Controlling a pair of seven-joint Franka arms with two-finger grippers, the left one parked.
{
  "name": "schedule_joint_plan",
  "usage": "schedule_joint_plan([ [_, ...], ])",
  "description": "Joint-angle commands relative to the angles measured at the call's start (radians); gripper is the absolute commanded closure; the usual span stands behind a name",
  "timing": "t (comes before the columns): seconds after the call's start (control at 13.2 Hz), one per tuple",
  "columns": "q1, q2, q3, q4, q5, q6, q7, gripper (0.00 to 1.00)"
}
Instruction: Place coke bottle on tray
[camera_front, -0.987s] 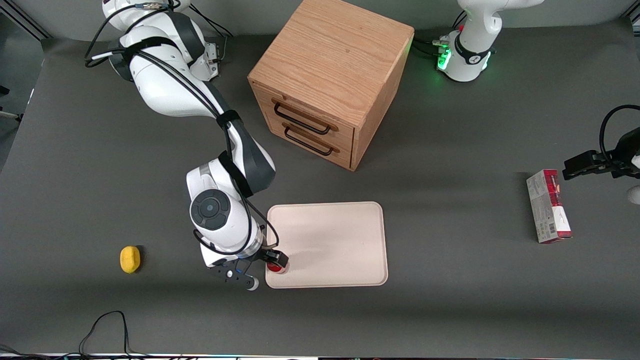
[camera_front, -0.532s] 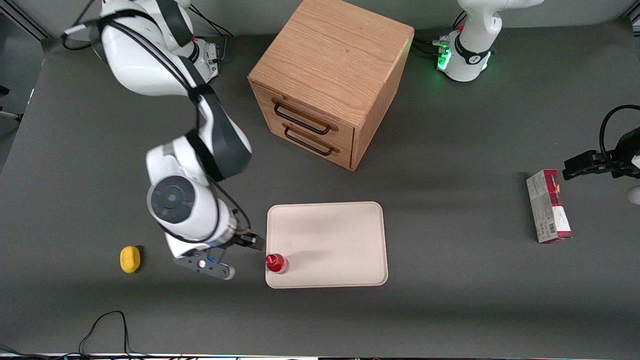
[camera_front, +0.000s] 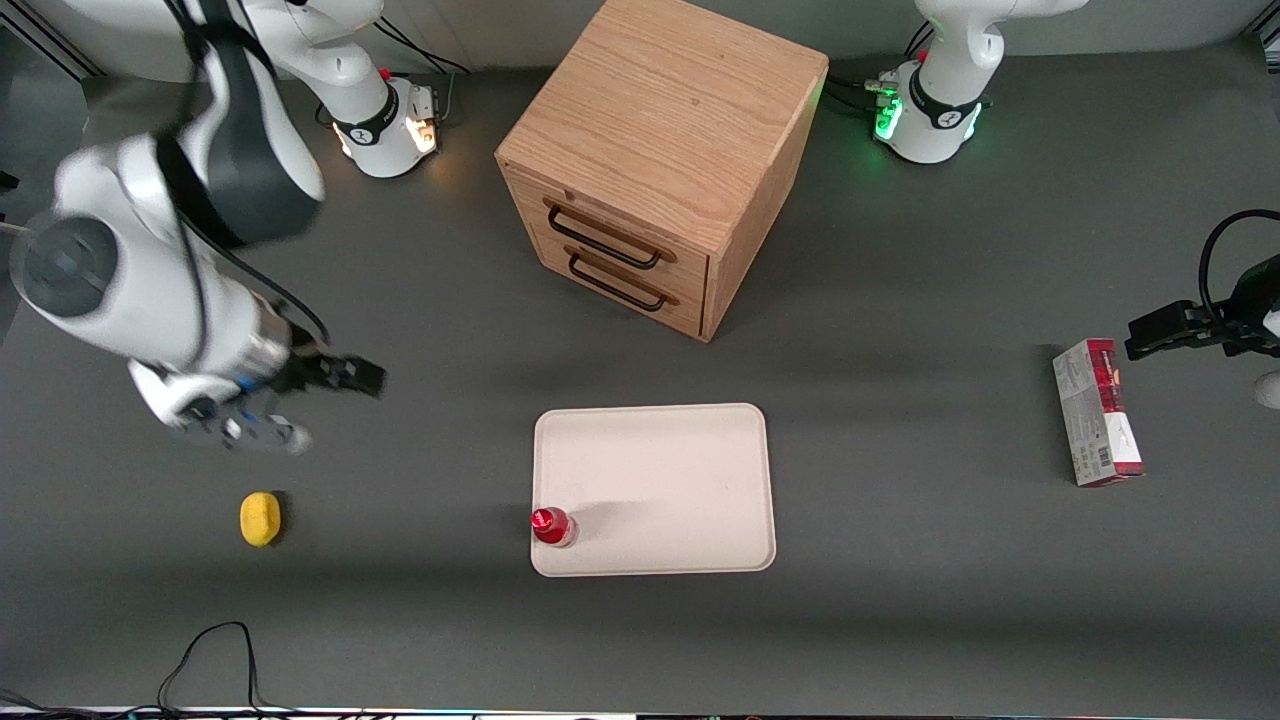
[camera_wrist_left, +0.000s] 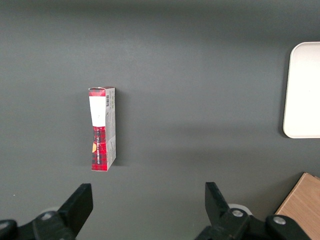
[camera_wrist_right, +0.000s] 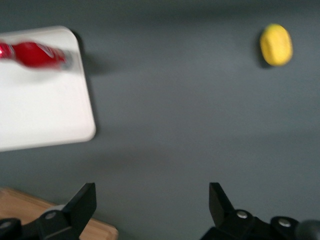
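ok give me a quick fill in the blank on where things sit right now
1. The coke bottle stands upright on the ____, at the corner toward the working arm's end.
2. The pincer is open and holds ____, hanging above the table.
3. The small object nearer the front camera than the pincer, the lemon, is ____ in colour.
4. The wooden cabinet has ____ drawers, both shut.

Missing words: tray; nothing; yellow; two

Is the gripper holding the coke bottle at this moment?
No: the coke bottle stands upright on the tray, while the open, empty gripper hangs above the table toward the working arm's end.
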Motion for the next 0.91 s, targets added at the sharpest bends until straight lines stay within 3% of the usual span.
schedule_joint_plan([
  [0.0, 0.013, -0.203, -0.057, -0.202, 0.017, -0.018, -0.109, 0.0],
  [0.3, 0.013, -0.265, -0.132, -0.202, 0.01, -0.126, -0.249, 0.0],
  [0.46, -0.037, -0.242, -0.117, -0.169, 0.01, -0.129, -0.249, 0.0],
  [0.61, -0.213, -0.225, 0.071, -0.135, 0.013, -0.195, -0.255, 0.0],
  [0.84, -0.122, -0.175, -0.02, -0.068, 0.013, -0.212, -0.256, 0.0],
])
